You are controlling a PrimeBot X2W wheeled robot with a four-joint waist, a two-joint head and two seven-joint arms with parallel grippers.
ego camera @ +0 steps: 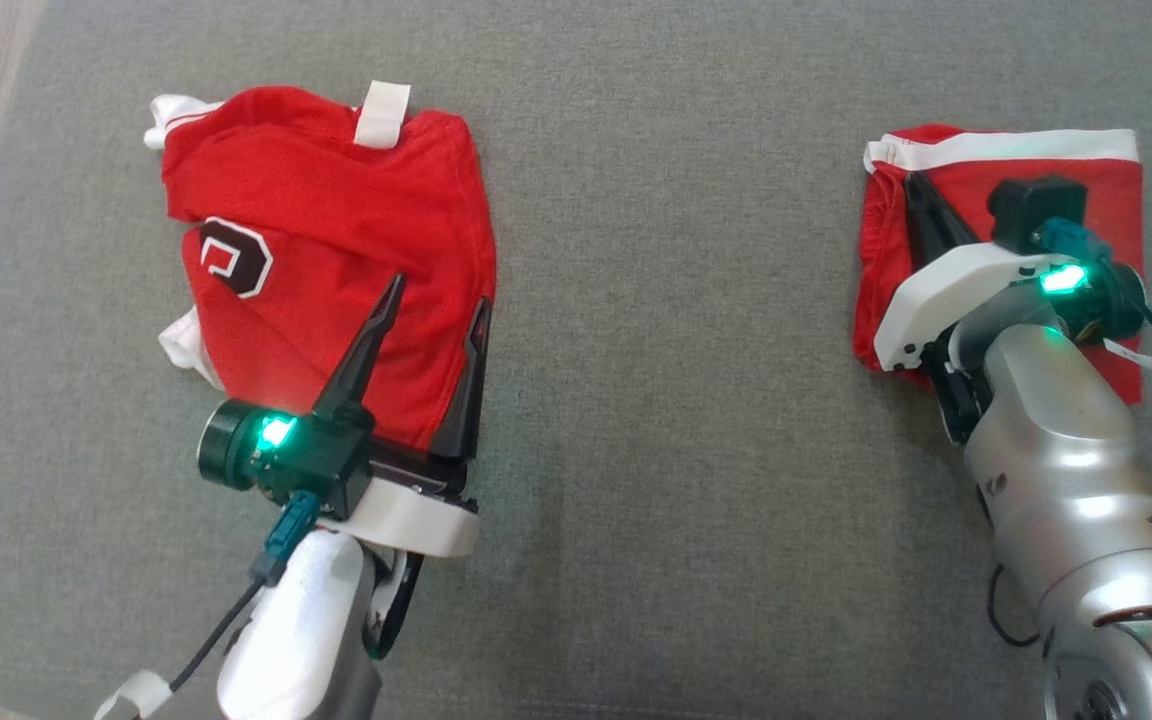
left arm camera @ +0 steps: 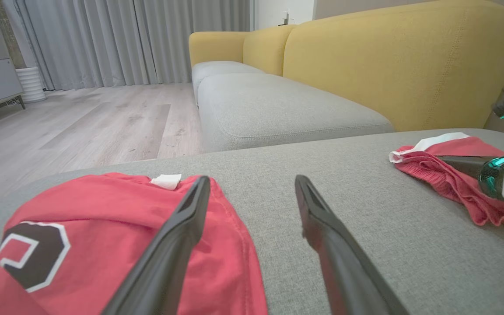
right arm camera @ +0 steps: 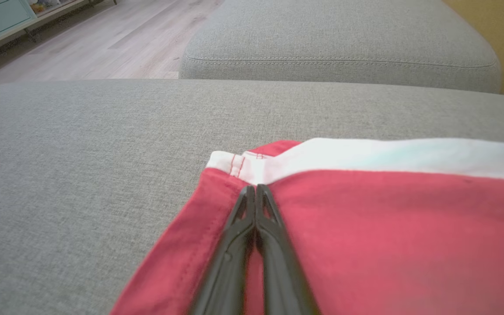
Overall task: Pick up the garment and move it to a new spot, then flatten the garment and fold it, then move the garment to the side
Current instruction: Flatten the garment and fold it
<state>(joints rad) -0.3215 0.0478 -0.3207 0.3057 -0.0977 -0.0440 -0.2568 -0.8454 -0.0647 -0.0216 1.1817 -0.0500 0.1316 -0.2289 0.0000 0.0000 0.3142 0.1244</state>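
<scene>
1. Head view
   - Two red garments lie on a grey cushion (ego camera: pixel 676 300), well apart.
   - The left garment (ego camera: pixel 316 200) is loosely bunched, with white trim showing at its edges. The right garment (ego camera: pixel 1116 210) is a flat, squared packet with a white band along its far edge.
   - The left tool (ego camera: pixel 441 291) stands wide over the near right corner of the left garment and holds nothing.
   - The right tool (ego camera: pixel 914 182) lies on the right garment, fingers together.

2. Left wrist view
   - The left tool (left arm camera: pixel 252 180) is spread wide. One finger is over the left garment (left arm camera: pixel 103 218) and the other is over bare cushion.
   - Marking: a dark eight-sided badge (left arm camera: pixel 29 253) with a white outline and a blocky white figure. It cannot be read as a definite letter.
   - The white tab (left arm camera: pixel 166 180) at the far hem shows no writing.

3. Right wrist view
   - The right tool (right arm camera: pixel 252 190) is closed tight, tips just short of the white band (right arm camera: pixel 387 157). Whether any cloth is pinched cannot be told.

4. Handling (judgement)
   - The cloth looks thin, light, limp and slightly slick, so expect it to sag and layers to slide.
   - Take hold at a stitched hem or corner and pinch all layers together.
</scene>
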